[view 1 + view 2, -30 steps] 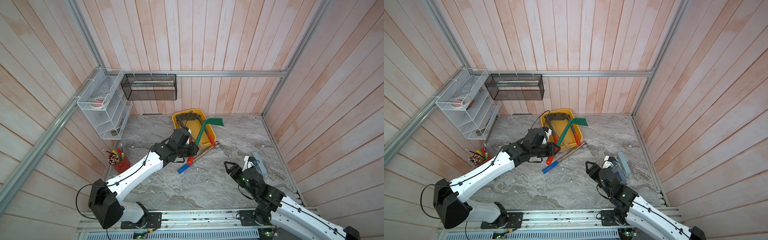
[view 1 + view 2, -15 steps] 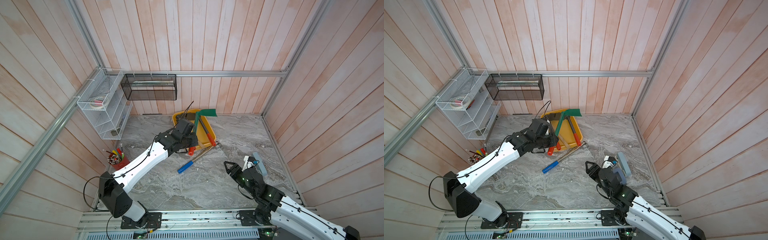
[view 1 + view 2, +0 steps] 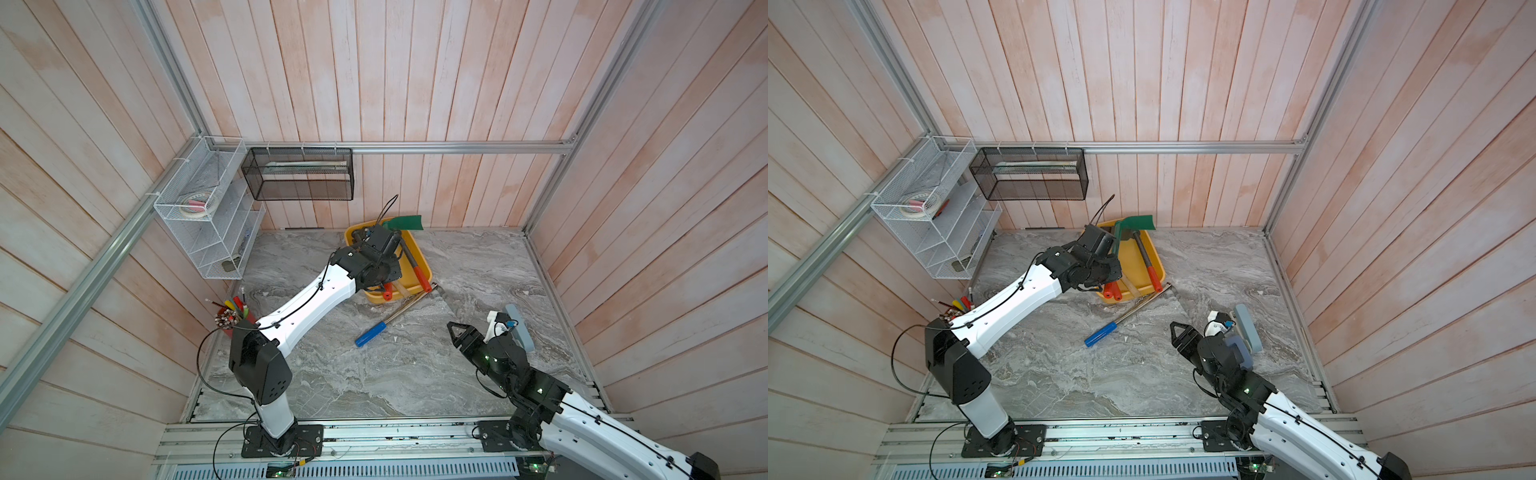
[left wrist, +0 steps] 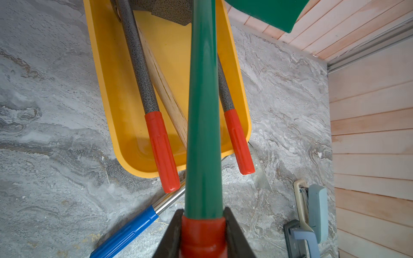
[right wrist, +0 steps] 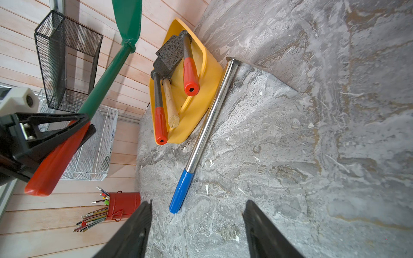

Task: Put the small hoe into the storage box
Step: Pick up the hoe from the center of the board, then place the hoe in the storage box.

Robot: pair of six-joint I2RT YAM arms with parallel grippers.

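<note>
The left arm point(image 3: 316, 299) and the right arm point(image 3: 602, 436) are each showing smooth white shells on the long links, dotted with small dark screw holes, while the joints, shoulder housings and bolted base plates are showing matt black. A thin black cable point(image 3: 198, 358) is running along the left arm's white shell under small clips and looping out beside its shoulder, and small green lights are glowing on the right arm's black joints. The left gripper point(image 4: 202, 210) and the right gripper point(image 5: 197, 202) are showing flat, black, wedge-shaped fingers, tapering toward the tips.
</note>
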